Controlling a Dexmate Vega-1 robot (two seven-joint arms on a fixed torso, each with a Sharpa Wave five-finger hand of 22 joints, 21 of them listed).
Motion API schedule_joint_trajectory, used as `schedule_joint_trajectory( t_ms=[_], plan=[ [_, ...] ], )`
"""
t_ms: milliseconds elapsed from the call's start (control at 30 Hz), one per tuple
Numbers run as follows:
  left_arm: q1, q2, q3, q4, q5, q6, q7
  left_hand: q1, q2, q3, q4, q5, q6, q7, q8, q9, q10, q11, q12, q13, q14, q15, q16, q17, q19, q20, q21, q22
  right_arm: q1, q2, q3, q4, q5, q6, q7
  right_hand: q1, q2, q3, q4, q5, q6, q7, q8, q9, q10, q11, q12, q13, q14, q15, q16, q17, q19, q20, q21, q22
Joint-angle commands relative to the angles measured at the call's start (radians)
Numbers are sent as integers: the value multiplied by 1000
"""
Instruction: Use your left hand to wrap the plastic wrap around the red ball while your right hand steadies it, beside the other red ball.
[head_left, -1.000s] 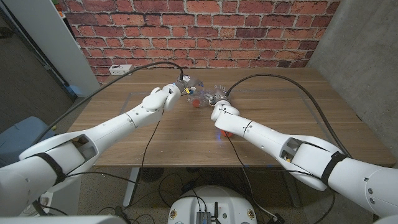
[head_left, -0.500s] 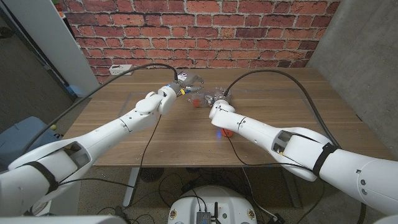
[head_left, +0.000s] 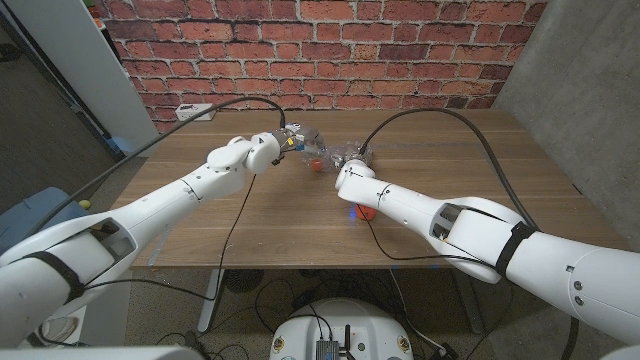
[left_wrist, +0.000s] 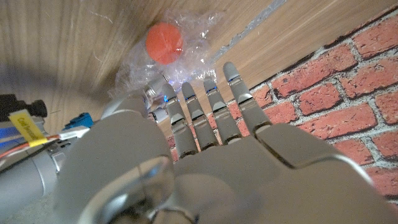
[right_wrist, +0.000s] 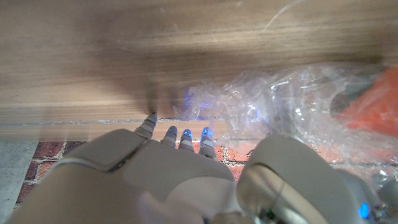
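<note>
Up close, the left hand's (left_wrist: 205, 155) fingers (left_wrist: 214, 109) are straight and slightly spread, reaching toward the crumpled plastic wrap (left_wrist: 171, 62); nothing sits between them, and the tips stop just short of the film in the left wrist view. The red ball (left_wrist: 164, 43) lies inside that wrap, beyond the fingertips, on the wooden table (left_wrist: 74, 50).

From the right wrist view, the right hand's (right_wrist: 180, 168) fingertips (right_wrist: 186, 138) point at the edge of the clear wrap (right_wrist: 292, 106), with an orange-red shape (right_wrist: 373, 106) showing through the film off to one side. Whether these fingers grip or merely touch the wrap I cannot tell; the frame is blurred.

Seen from the head camera, the left hand (head_left: 283, 143) sits at about eleven o'clock from the ball (head_left: 313, 165), the right hand (head_left: 352, 172) at about three o'clock, the wrap (head_left: 335, 152) bunched between them. A second red ball (head_left: 364, 212) rests on the table (head_left: 200, 210) at roughly five o'clock from the first, partly hidden under the right forearm (head_left: 420, 215). Black cables (head_left: 440, 125) arc over the tabletop toward each wrist. Behind the table stands a red brick wall (head_left: 330, 45).
</note>
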Motion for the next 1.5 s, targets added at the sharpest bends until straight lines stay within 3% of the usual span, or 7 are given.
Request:
schedule_joint_trajectory(
  t_ms=[33,233,433,700,933,1400,1500],
  plan=[
    [-38,-19,47,17,57,47,-126,19,12,14,-15,4,19,12,-9,2,27,2,-4,-7,24,-82,0,1,50,-14,17,-6,3,-6,-4,-4,6,-5,-3,4,0,-6,3,6,-4,-4,6,1,-9,-1,9,1,-44,2,5,3,-7,6,4,4],
    [-50,-37,91,37,153,94,-129,7,34,35,-38,-1,-116,-4,-81,0,-80,3,-65,-39,-111,-46,-39,-1,-110,-38,-61,-21,-1,-17,-7,-21,6,2,0,3,1,-6,4,6,-1,-4,8,1,-9,-1,10,1,-42,1,7,3,-8,6,5,4],
    [-56,-51,101,54,170,104,-141,-13,29,38,-73,3,-326,-22,-91,-1,-268,17,-88,-66,-273,-20,-43,-6,-178,-34,-109,-23,-3,-17,-2,-22,8,2,-2,3,2,-7,4,6,1,-5,9,1,-9,-2,11,1,-41,0,8,3,-9,6,6,4],
    [-103,-89,124,120,136,87,-242,-3,11,35,-99,7,-341,-13,-76,-1,-257,27,-68,-71,-234,-13,-25,-8,-121,-25,-94,-22,-5,-25,-1,-35,8,5,-2,2,3,-9,5,6,3,-4,10,1,-6,-1,12,1,-38,0,10,3,-9,6,7,4],
    [-153,-124,132,208,37,48,-322,-46,43,32,-72,2,-377,15,-80,0,-270,63,-68,-73,-227,20,-25,-1,-112,-12,-96,-21,-5,-32,1,-40,9,8,3,2,5,-10,6,6,2,-5,10,1,-7,0,13,1,-38,0,11,4,-10,7,8,4],
    [-130,-80,136,131,41,68,-259,-67,53,31,-66,0,-388,12,-76,-1,-284,51,-68,-75,-232,36,-27,-1,-146,7,-113,-19,-17,-50,6,-77,7,-5,-2,-1,8,-12,8,5,2,-5,11,1,-6,-1,14,2,-38,0,12,4,-8,8,11,4],
    [-101,-56,115,85,45,73,-206,-77,56,31,-65,-1,-413,-10,-81,-2,-297,44,-69,-75,-236,35,-28,-1,-176,22,-127,-18,-24,-58,10,-95,7,-9,-8,-2,9,-12,8,5,2,-5,11,1,-6,-3,14,2,-38,0,13,4,-8,8,11,4]
  ],
)
